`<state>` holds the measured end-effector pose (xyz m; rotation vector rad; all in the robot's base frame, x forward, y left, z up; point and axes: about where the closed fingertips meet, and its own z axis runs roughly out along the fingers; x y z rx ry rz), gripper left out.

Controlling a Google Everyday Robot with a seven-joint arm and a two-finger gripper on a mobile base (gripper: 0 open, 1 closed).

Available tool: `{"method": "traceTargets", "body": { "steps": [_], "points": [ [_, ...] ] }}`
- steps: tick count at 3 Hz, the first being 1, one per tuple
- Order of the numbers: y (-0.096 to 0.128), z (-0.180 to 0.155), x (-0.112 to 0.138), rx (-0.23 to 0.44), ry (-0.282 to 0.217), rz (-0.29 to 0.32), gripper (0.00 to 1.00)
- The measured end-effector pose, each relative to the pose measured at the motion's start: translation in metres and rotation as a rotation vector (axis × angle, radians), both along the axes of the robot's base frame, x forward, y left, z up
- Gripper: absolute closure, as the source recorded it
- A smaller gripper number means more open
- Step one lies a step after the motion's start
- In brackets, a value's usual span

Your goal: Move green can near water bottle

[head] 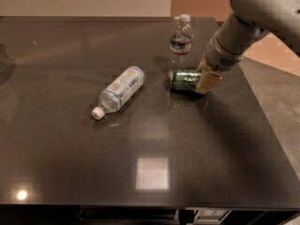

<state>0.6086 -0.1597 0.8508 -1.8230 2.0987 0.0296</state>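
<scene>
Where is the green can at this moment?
In the camera view the green can lies on its side on the table, right of centre, just in front of the upright water bottle, with the hand at its right end.

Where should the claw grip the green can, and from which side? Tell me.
Grip the green can across its round body at the right end, coming from the right, where the claw is. It lies on its side, with the water bottle upright close behind.
</scene>
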Motion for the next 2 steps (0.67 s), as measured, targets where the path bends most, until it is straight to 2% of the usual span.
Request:
{"method": "traceTargets", "body": {
  "steps": [1, 2],
  "points": [
    [0.001, -0.0013, -0.0003, 0.0, 0.002, 0.002, 0.13],
    [0.0017, -0.0025, -0.0003, 0.0, 0.004, 0.004, 0.0]
  ]
}}
